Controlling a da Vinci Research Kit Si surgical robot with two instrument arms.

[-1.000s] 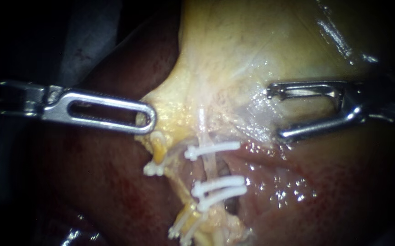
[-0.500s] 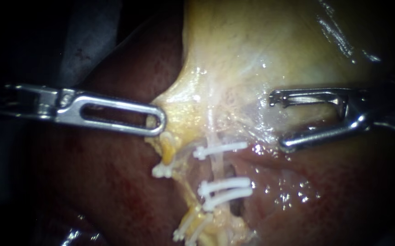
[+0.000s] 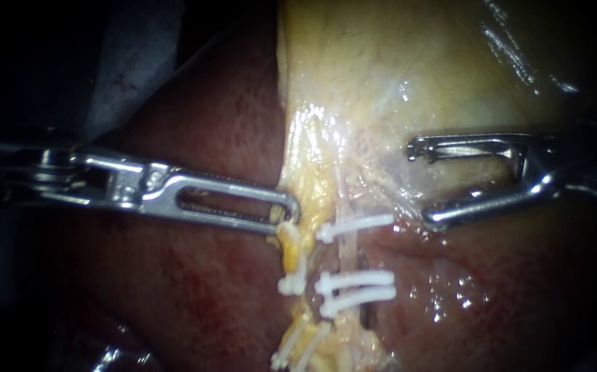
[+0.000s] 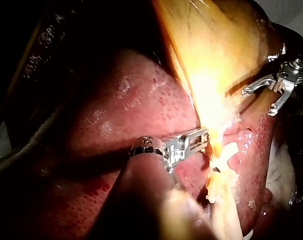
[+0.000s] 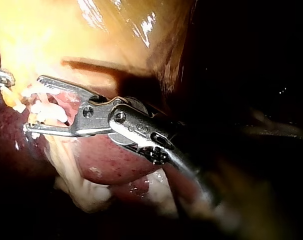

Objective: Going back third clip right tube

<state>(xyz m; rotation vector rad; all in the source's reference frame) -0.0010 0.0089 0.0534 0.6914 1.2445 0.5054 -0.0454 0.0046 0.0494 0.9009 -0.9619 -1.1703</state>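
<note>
My left instrument (image 3: pixel 286 210) comes in from the left, its slotted jaws shut on the yellow edge of the gallbladder (image 3: pixel 381 76) just above the clipped tubes. The pale right tube (image 3: pixel 345 253) carries three white clips: one high (image 3: pixel 354 224) and two close together lower down (image 3: pixel 354 278) (image 3: pixel 357 295). The yellow left tube (image 3: pixel 290 249) also bears white clips (image 3: pixel 290 284). My right instrument (image 3: pixel 419 182) sits to the right of the top clip, jaws wide open and empty. In the right wrist view its open jaws (image 5: pixel 34 104) frame the clips (image 5: pixel 44 107).
Dark red liver (image 3: pixel 195 275) lies under and around the tubes, wet and shiny on the right (image 3: pixel 449 289). In the left wrist view my left instrument (image 4: pixel 199 140) meets the bright yellow tissue, with the open right instrument (image 4: pixel 265 96) beyond it.
My left instrument has moved right, dragging the yellow gallbladder edge with it toward the tubes. The right instrument stayed almost in place, still open.
</note>
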